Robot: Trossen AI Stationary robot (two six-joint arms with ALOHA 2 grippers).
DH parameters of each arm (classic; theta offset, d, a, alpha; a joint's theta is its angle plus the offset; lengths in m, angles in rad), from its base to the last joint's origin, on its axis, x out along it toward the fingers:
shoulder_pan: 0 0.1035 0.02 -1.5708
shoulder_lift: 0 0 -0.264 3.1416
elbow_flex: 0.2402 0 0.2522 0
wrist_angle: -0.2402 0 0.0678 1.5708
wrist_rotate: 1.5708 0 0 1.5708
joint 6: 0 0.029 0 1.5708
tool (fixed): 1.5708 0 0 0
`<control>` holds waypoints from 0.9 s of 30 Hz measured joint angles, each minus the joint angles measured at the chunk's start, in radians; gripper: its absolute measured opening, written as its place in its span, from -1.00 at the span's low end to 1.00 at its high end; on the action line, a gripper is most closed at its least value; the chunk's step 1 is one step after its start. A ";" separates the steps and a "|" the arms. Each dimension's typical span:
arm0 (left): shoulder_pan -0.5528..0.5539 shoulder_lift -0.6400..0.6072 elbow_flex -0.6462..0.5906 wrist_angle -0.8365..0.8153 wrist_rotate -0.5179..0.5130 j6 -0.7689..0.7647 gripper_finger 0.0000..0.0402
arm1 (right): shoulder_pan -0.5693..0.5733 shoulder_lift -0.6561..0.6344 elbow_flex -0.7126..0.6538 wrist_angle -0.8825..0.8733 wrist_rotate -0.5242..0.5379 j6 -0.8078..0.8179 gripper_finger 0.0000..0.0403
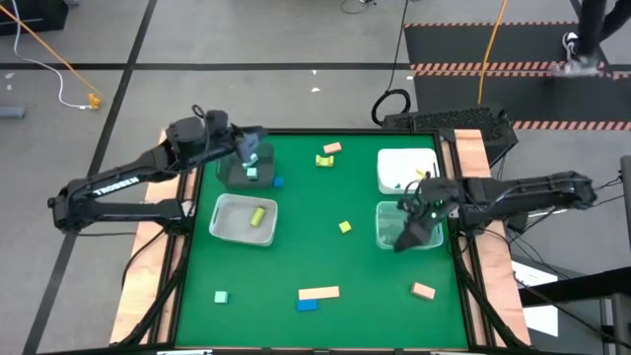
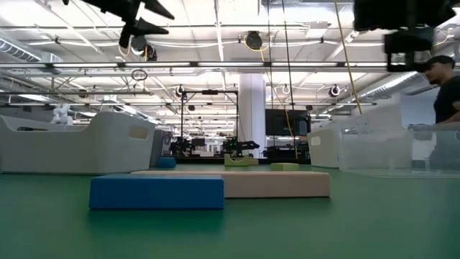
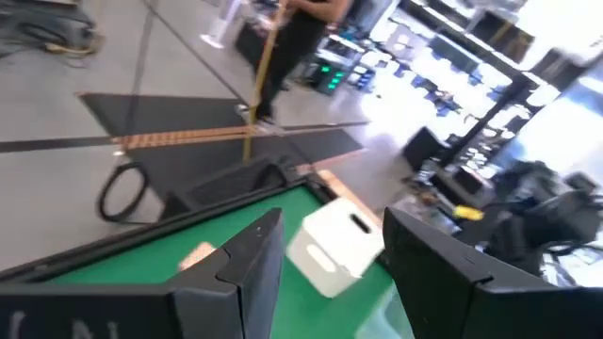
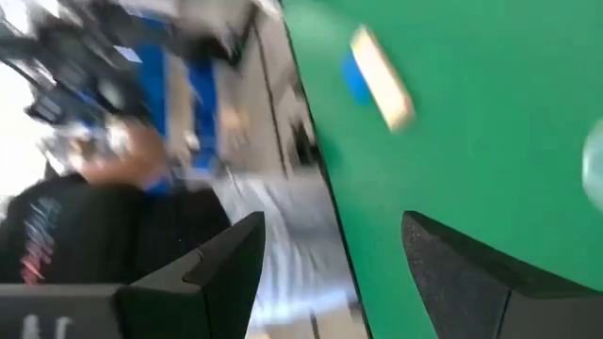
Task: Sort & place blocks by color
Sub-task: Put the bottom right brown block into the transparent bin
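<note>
Down low, a blue bar (image 2: 157,192) fronts a tan bar (image 2: 277,184); overhead, left pincer (image 1: 250,158) and right pincer (image 1: 407,234) both spread, empty.

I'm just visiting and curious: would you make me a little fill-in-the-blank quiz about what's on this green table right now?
1. The light grey bin by the left arm holds one ____ block.
2. Near the table's front edge, a long tan block lies right beside a ____ block.
3. The left gripper hovers over the ____ grey bin.
4. The right gripper hangs over a ____ bin, next to the white bin.

Missing words: yellow-green; blue; dark; clear
</note>
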 joint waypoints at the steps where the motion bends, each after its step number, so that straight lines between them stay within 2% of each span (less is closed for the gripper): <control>1: -0.013 0.002 0.000 0.009 0.000 -0.004 -0.08 | 0.034 0.000 0.000 -0.041 0.000 0.000 0.20; 6: -0.077 0.019 0.000 0.029 -0.004 -0.073 -0.08 | 0.216 0.009 0.000 -0.188 0.020 0.067 0.20; 15: -0.186 0.016 0.000 0.038 -0.080 -0.131 -0.08 | 0.553 0.099 0.000 -0.158 0.222 0.191 0.20; 19: -0.232 0.016 0.000 0.037 -0.144 -0.142 -0.08 | 0.634 0.177 0.000 -0.183 0.316 0.191 0.20; 27: -0.298 0.016 0.000 0.037 -0.227 -0.172 -0.08 | 0.722 0.326 0.000 -0.208 0.391 0.183 0.20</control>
